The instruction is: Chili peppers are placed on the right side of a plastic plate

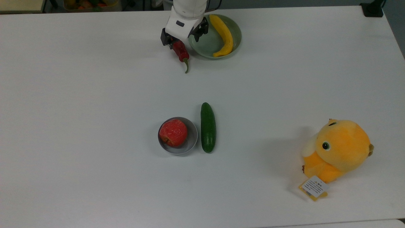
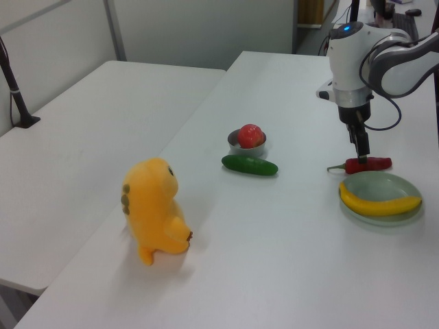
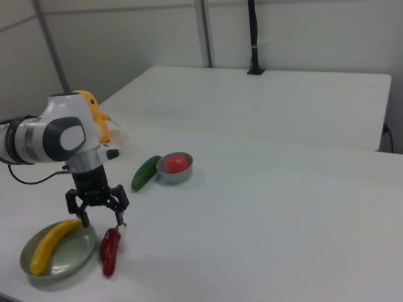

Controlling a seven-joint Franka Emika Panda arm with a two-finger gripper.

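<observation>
The chili pepper (image 1: pixel 180 53) lies flat on the white table (image 1: pixel 95 126) just beside the pale green plate (image 1: pixel 207 44) — on the top view's left of it — while the gripper (image 3: pixel 99 213) hangs over its blunt end, fingers spread and released.

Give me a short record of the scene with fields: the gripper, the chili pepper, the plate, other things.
gripper: open, above the chili
chili pepper: lying on the table beside the plate, at the top view's left of it
plastic plate: holds a yellow fruit
other: grey bowl with red fruit, cucumber, orange plush toy
</observation>
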